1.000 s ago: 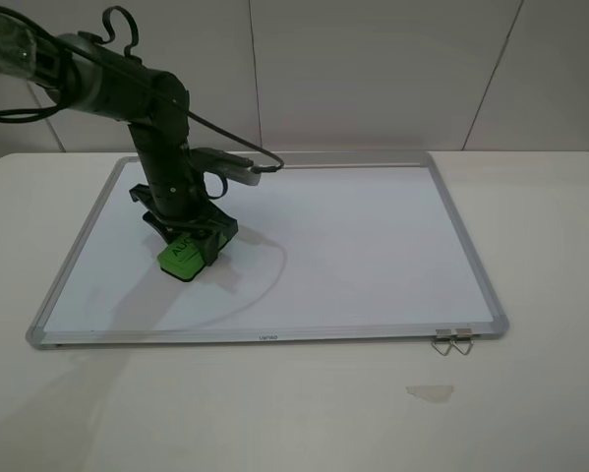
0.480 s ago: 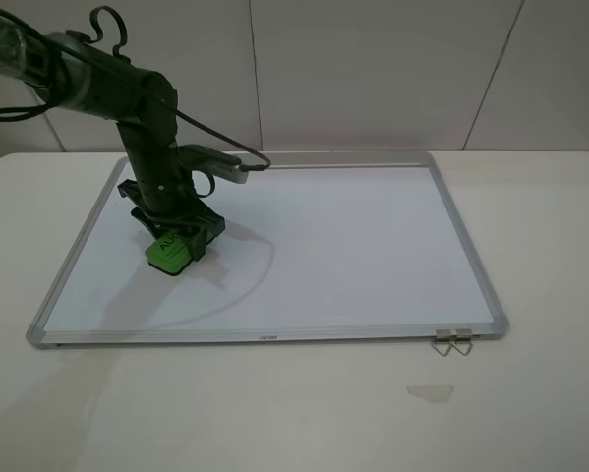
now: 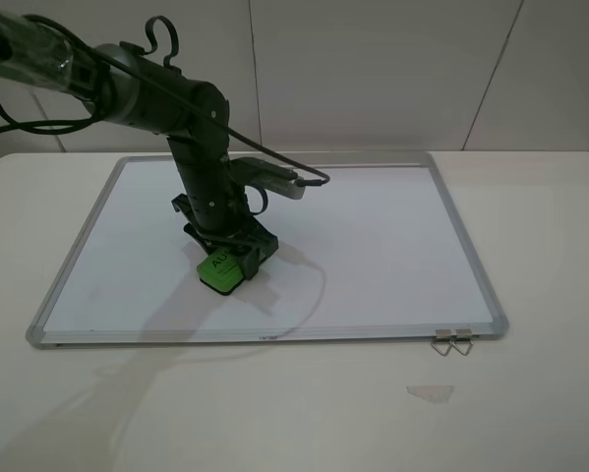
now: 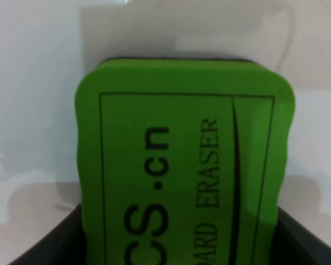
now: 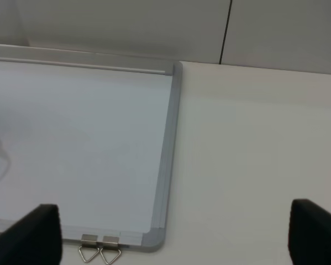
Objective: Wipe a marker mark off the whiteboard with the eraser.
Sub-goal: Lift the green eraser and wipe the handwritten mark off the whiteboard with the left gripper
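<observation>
Exterior high view: reaches in from the upper left with a dark arm, the left gripper [image 3: 231, 254] clenched on the eraser [image 3: 219, 269]. Presses that green block flat on the whiteboard [image 3: 392, 246], left of centre and towards the lower edge. Reads "AU" on the green top, with the rest covered by the jaws. Blocks the board just behind the eraser with the arm and a black cable [image 3: 312, 177]. Shows two metal clips [image 3: 453, 343] hanging off the frame's lower right corner, and a small pale scrap [image 3: 430, 392] on the table [image 3: 550, 393] just below them. Carries tiny print at the middle of the lower frame, too small to read.

Left wrist view: fills most of the frame with the eraser, pinched between black jaws at its two sides, white board beyond it. Reads ".cn", "CS", "ERASER" and "OARD" in black inside a thin black border.

Right wrist view: holds the right gripper [image 5: 175, 221] spread wide and empty, above the table beside the whiteboard's corner, clips hanging off that corner.
</observation>
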Controlling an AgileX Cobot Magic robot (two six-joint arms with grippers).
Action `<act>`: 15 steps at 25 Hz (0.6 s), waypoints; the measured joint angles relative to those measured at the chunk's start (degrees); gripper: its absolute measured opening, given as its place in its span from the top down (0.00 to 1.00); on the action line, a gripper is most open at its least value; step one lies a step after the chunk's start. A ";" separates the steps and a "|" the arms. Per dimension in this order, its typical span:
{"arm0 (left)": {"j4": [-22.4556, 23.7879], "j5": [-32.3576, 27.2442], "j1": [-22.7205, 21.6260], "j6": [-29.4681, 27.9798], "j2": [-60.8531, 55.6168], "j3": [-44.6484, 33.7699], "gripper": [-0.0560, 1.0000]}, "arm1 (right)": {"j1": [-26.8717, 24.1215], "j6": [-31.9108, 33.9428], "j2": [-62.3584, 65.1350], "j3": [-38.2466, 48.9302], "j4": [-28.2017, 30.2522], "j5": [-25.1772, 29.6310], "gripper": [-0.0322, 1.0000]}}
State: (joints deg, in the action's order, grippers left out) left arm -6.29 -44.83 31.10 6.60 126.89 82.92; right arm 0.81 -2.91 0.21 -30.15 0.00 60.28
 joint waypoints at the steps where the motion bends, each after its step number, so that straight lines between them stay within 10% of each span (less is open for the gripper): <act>1: -0.29 0.02 -0.25 -0.05 0.00 0.00 0.38 | 0.00 0.00 0.00 0.00 0.00 0.00 0.18; 15: 3.64 0.39 -14.81 -0.71 0.00 0.00 0.38 | 0.00 0.00 0.00 0.00 0.00 0.00 0.18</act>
State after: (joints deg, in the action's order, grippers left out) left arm -2.65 -44.44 16.29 5.89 126.89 82.92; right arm 0.81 -2.91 0.21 -30.15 0.00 60.28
